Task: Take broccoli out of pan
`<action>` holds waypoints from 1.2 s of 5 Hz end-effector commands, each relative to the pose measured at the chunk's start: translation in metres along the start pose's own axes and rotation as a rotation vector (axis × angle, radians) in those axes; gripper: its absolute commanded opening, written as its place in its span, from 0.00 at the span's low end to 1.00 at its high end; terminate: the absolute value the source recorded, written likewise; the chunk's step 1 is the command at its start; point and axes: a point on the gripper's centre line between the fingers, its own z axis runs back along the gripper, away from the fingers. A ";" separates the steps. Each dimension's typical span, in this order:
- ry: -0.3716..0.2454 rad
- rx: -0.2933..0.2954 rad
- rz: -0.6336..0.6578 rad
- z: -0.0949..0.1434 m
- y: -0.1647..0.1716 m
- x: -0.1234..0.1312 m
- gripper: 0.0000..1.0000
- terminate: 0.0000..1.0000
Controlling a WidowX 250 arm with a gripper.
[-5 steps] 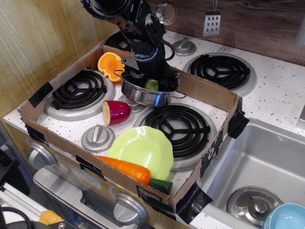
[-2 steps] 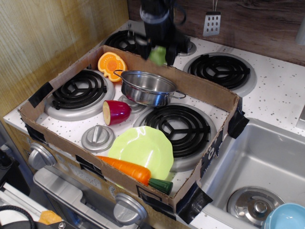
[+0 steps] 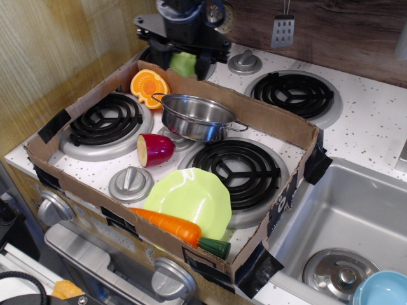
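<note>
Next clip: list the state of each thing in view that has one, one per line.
claw: shut on the broccoli, raised above the box's back wall
broccoli: held in the air, out of the pan
pan: upright, empty, standing between the burners
plate: flat, the carrot across its front edge
carrot: lying on its side across the plate's front edge
purple vegetable half: resting left of the pan

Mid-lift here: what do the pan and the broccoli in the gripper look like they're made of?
The pan looks like polished stainless steel: mirror-bright walls with reflections and thin wire handles. The broccoli, held in the gripper, looks like smooth light-green plastic with an even colour and a slight sheen, though motion blur leaves that less certain.
</note>
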 end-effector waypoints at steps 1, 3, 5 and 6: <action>0.038 0.039 0.022 0.021 0.043 -0.021 0.00 0.00; 0.066 0.010 0.011 -0.007 0.078 -0.048 0.00 0.00; 0.031 -0.084 -0.013 -0.064 0.092 -0.069 0.00 0.00; 0.025 -0.102 0.002 -0.074 0.091 -0.072 0.00 0.00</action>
